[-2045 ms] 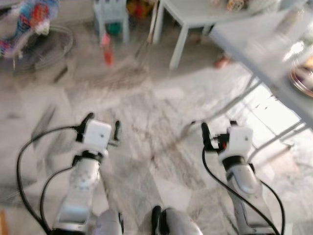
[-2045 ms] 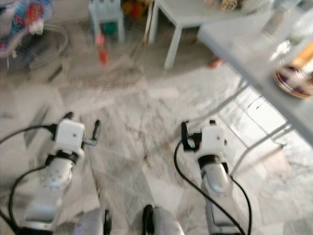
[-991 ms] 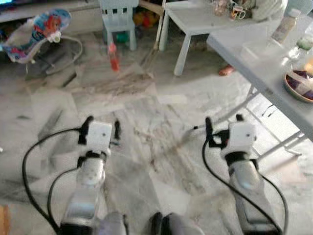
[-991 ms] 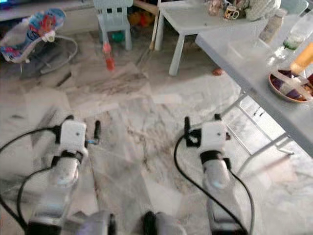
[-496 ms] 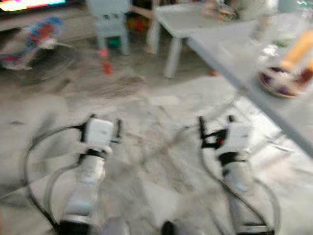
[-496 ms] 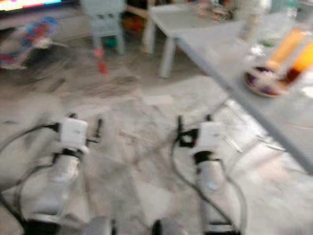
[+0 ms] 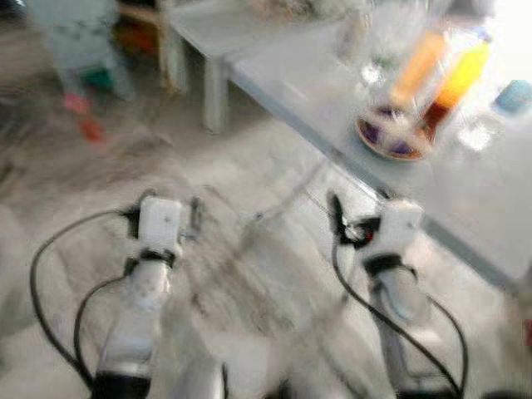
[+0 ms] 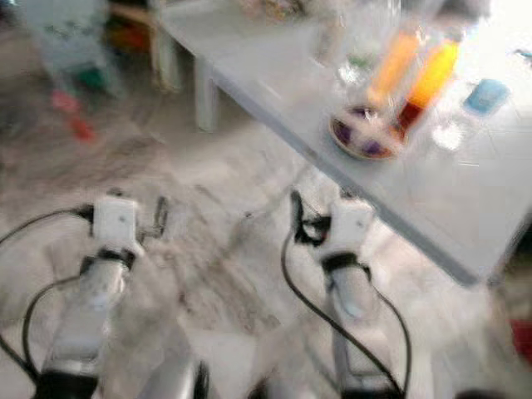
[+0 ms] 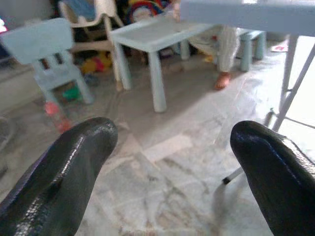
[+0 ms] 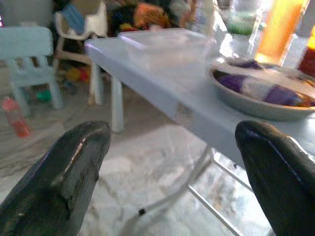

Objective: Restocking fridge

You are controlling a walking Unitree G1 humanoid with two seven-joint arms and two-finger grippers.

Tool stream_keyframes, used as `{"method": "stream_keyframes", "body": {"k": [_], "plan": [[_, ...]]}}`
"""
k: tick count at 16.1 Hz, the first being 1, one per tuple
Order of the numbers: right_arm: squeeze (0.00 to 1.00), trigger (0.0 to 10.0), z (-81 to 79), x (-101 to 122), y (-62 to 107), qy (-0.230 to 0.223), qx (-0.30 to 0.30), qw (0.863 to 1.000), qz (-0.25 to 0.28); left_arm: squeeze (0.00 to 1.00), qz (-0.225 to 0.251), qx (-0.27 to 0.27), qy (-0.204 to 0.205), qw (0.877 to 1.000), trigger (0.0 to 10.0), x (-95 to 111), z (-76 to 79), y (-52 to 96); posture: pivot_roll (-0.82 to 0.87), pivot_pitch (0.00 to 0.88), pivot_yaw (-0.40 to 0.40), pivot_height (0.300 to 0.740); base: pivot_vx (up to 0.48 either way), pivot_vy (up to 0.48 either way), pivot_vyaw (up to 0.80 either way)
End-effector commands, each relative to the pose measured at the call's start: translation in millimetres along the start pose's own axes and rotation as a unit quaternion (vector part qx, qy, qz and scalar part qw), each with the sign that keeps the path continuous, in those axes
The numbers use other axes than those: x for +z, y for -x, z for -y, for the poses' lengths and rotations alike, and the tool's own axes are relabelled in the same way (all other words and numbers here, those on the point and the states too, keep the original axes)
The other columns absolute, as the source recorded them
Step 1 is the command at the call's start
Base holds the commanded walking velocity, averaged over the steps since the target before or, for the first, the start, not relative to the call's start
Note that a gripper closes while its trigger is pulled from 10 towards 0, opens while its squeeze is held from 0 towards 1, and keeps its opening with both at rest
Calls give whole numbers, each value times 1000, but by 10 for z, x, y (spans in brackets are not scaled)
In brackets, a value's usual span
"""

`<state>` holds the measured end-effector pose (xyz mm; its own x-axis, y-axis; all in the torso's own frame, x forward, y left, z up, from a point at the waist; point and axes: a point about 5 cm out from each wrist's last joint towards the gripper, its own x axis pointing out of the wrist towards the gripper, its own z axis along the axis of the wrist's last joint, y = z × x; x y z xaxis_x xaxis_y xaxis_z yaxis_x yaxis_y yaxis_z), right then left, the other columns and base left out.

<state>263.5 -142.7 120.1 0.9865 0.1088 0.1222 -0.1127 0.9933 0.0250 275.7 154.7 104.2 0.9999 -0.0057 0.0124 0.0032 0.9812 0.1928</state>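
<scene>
Background is pretty cluttered: a small blue chair (image 9: 47,51) and a low white kids' table (image 9: 152,37) sit well ahead of the left hand, with a red bottle (image 10: 15,117) standing on the marble floor (image 9: 172,182) just beside the chair.

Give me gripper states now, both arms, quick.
Left gripper: open, holding nothing, held out over the floor.
Right gripper: open, holding nothing, by the edge of the table.

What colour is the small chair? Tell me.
Light blue small chair, clearest in the left wrist view.
</scene>
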Motion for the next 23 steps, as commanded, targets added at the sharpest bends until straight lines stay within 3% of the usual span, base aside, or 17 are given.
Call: {"method": "stream_keyframes", "body": {"k": [1, 4, 16, 19, 23], "plan": [[0, 10000, 93, 26, 29, 15, -10, 1000, 4, 0, 15, -12, 14, 1000, 10000, 72, 87, -5, 76, 179, -58, 740, 274, 398, 0], [0, 10000, 88, 19, 35, 15, -10, 1000, 3, 0, 26, -16, 13, 999, 10000, 107, 95, -11, 74, 180, -57, 740, 269, 399, 0], [0, 10000, 59, -1, 38, 15, -8, 1000, 1, 0, 47, -43, 34, 997, 10000, 182, 161, -22, 75, 176, -53, 740, 299, 373, -642], [0, 10000, 53, -17, 53, 12, -6, 1000, -1, 0, 61, -54, 38, 996, 10000, 233, 198, -13, 74, 178, -53, 740, 0, 0, 0], [0, 10000, 51, -37, 59, 15, -8, 1000, -5, 0, 59, -51, 38, 996, 10000, 231, 174, -11, 77, 185, -53, 740, 0, 0, -800]]}}
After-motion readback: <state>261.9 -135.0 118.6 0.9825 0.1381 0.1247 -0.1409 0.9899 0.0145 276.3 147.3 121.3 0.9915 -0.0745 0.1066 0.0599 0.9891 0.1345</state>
